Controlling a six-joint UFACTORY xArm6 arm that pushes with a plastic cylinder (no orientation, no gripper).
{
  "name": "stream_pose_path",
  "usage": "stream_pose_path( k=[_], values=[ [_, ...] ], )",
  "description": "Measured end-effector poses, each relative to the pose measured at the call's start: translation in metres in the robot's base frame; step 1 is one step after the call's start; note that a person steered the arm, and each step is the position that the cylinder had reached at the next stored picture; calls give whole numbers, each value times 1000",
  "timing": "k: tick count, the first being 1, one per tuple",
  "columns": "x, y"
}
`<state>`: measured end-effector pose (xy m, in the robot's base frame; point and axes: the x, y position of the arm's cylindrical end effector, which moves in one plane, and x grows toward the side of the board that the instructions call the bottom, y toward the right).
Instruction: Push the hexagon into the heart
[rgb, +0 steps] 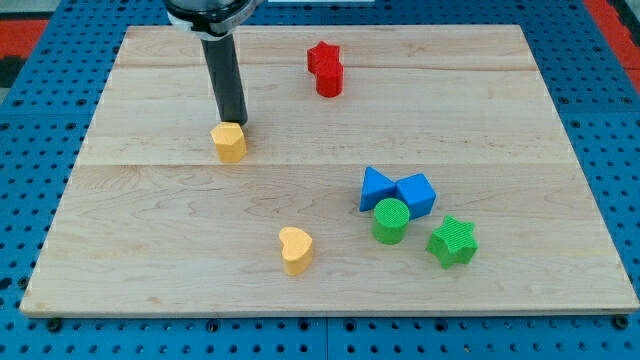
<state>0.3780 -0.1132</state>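
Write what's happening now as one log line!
step: push start | my tip: touching yellow hexagon, top side | yellow heart: toward view's bottom-right, apart | contact: none yet

Tip (239, 123) just above hexagon (229, 142) (touching?); heart (295, 249) lower right of it, well apart, on counter (150, 240).

My rod (226, 80) is a straight, dark grey to black cylinder with a faint sheen along its side. Above it sits a wider black round collar (207, 12) edged with a pale ring. My tip (239, 123) is blunt and dark.
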Motion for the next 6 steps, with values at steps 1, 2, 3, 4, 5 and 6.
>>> stream_pose_path(
  k=[1,2,3,4,5,6],
  values=[
    [50,27],
    [99,58],
    [55,50],
    [23,6],
    [74,-22],
    [115,13]
  ],
)
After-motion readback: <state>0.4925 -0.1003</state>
